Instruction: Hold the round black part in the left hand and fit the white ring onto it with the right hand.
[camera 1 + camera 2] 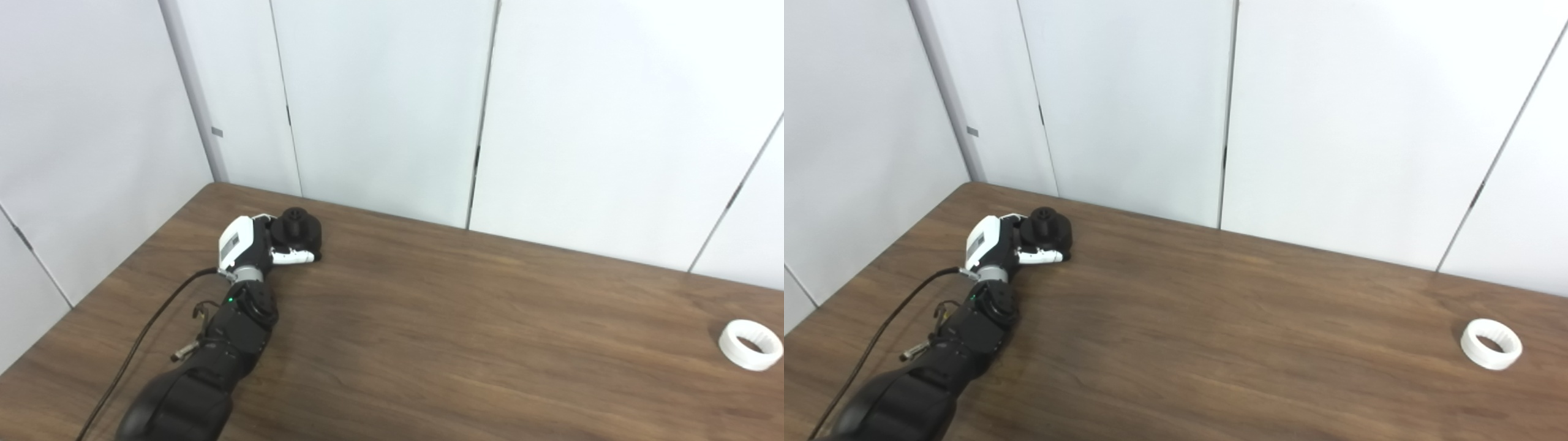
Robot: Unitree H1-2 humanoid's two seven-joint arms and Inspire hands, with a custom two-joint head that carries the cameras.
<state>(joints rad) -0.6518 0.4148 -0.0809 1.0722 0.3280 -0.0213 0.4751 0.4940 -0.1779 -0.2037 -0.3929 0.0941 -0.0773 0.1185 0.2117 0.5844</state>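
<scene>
**Fingers wrapped on black part, far-left of tabletop**

Fingers (297, 258) of the left hand (257, 245) curl round the round black part (297, 229); one white finger lies along its near side, low against the wood. Looks like a grip, part seated in the hand w/ its base at or just above the tabletop (459, 318); can't tell if it's lifted.

Black part: matte, squat, dome-ish body w/ a smaller raised hub on top, small holes or recesses in the hub. Sits near the far-left corner, close to the wall panels.

White ring (1491, 343): thick, short band, lying flat, toothed or ribbed inner face. Alone at far right of the tabletop, well apart from hand & part.

Left arm comes in bottom-left, forearm black, running diagonally up to a white-shelled hand back. Green light on the wrist; black cable (147, 331) trails back along the arm.

Grey label patch on the hand's shell, text too small to read.

Right hand not in shot.
</scene>
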